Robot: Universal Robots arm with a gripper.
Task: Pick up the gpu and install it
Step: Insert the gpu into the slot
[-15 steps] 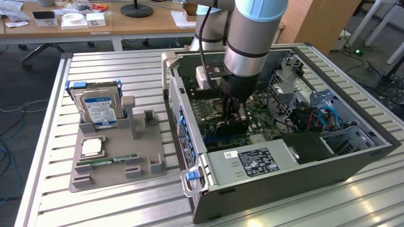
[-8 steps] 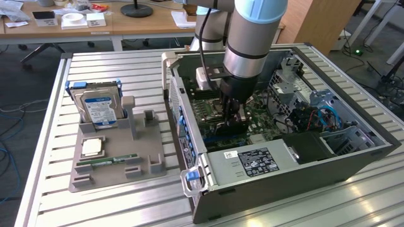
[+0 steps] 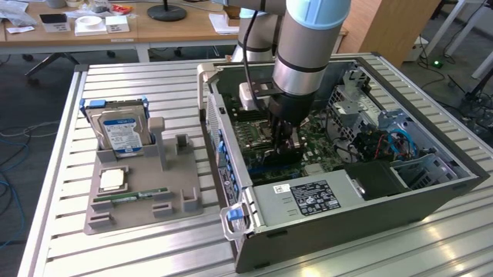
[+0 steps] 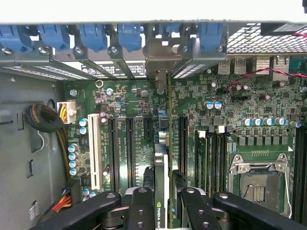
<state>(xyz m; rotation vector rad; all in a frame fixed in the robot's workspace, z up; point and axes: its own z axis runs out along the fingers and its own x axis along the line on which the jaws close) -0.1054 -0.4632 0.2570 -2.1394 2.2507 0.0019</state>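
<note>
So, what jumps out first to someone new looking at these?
A silver-and-blue robot arm reaches into the open dark metal computer case. Its black gripper holds the thin dark gpu card edge-on over the green motherboard and its slots. On the exterior view's left, a grey holder tray carries a blue-labelled hard drive.

Arm [image 3: 306, 34] reaching down, wrist [image 3: 297, 78] near vertical — pincer [image 4: 162, 201] gripping, fingers [image 4: 142, 207] narrowly apart
</note>
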